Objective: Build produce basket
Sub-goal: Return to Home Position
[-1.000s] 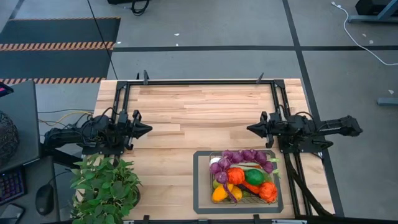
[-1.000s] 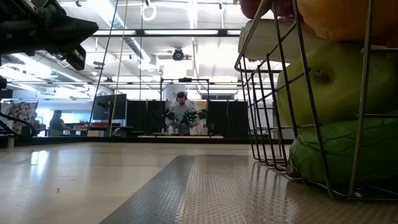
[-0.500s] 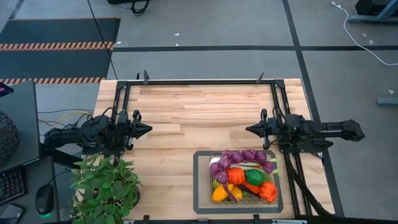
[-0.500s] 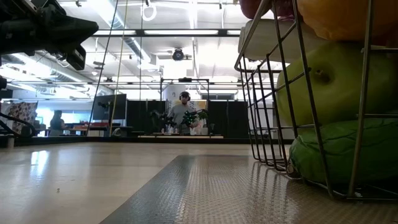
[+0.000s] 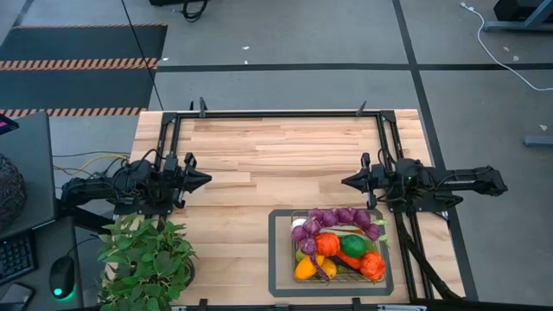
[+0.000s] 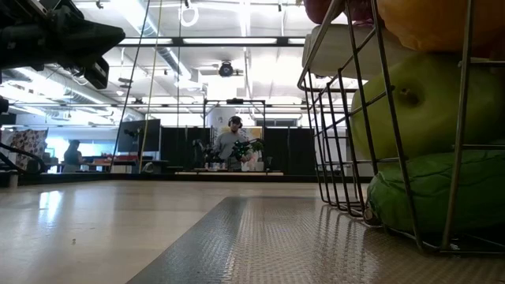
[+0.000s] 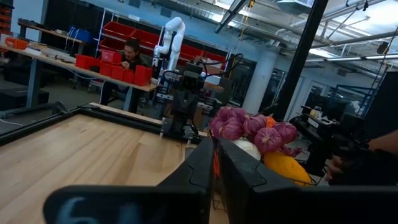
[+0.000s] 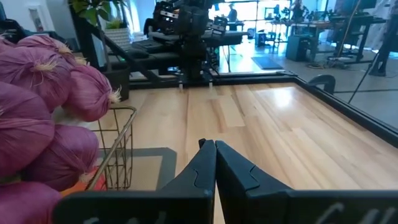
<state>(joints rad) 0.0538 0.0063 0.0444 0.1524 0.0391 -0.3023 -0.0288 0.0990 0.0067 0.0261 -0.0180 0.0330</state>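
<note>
Overhead: left end effector (image 5: 204, 180), right end effector (image 5: 347, 180) at opposite worktop (image 5: 276, 147) edges; produce (image 5: 339, 244) heaped in basket (image 5: 278, 255); only wrist views confirm both finger pairs pressed together, holding nothing.

left arm (image 5: 111, 187) folded back above the table on its own side, left gripper (image 5: 206, 180) pointing inward, fingers pinched tight together, right arm (image 5: 451, 181) pretty much mirrors it, right gripper (image 5: 346, 180) aimed back at the left one, tips touching too, the two well apart
</note>
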